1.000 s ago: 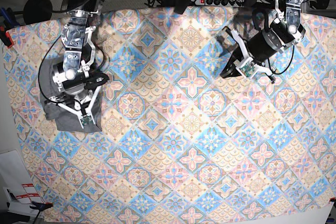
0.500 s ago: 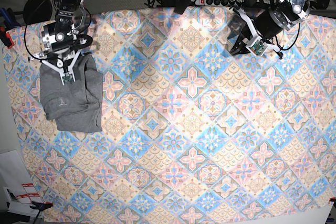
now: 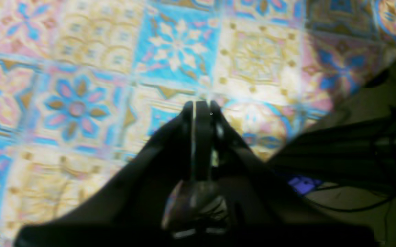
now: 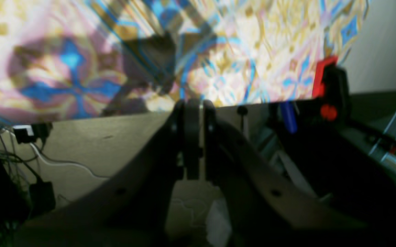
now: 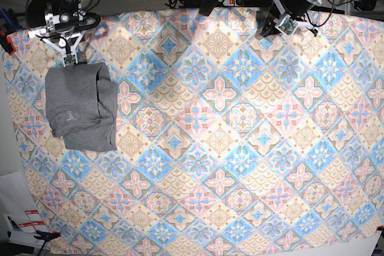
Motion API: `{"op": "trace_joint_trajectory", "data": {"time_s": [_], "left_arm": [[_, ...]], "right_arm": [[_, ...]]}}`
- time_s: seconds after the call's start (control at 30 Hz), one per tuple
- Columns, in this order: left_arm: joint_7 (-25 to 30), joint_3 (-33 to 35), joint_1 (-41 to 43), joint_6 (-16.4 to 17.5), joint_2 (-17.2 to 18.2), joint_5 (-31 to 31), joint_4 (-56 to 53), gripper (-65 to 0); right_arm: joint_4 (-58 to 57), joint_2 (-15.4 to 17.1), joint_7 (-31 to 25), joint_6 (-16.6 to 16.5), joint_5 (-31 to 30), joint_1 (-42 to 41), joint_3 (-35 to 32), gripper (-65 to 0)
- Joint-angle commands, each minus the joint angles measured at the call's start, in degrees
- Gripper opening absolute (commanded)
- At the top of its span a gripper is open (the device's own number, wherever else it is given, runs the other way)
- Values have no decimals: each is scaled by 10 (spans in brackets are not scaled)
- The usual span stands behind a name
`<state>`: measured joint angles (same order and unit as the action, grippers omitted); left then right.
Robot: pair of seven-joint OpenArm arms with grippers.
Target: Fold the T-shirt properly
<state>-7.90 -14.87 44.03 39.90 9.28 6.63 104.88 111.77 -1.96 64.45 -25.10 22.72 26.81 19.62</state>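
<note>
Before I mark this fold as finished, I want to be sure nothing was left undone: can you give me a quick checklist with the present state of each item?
1. T-shirt folded into a compact bundle: ok, though its edges look uneven.
2. T-shirt lying fully on the tablecloth: ok, near its edge.
3. Right gripper free of fabric: ok, fingers together, nothing between them in the right wrist view.
4. Left gripper empty: ok, shut, over the tablecloth's far edge.
5. Both arms off the T-shirt: left ok; right cannot tell, its tip sits at the shirt's top edge.
</note>
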Motion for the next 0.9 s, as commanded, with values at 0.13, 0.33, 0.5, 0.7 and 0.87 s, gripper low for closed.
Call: {"op": "trace_joint_trajectory", "data": {"time_s": [0.13, 0.33, 0.5, 0.7, 0.87], "left_arm": [[70, -3, 31, 1, -4, -1, -43, -650], [113, 1, 63, 1, -5, 5, -87, -650], [152, 1, 80, 1, -17, 6, -137, -650], [161, 19, 63, 1, -21, 7, -238, -650], [161, 14, 12, 1, -40, 33, -347, -650]], "right_arm": [[11, -1, 2, 1, 7, 45, 21, -631], [7, -2, 2, 1, 5, 67, 20, -631], [4, -13, 1, 1, 4, 86, 18, -631], [-44, -19, -31, 1, -16, 93, 6, -631], [-176, -19, -119, 1, -17, 88, 11, -631]]}}
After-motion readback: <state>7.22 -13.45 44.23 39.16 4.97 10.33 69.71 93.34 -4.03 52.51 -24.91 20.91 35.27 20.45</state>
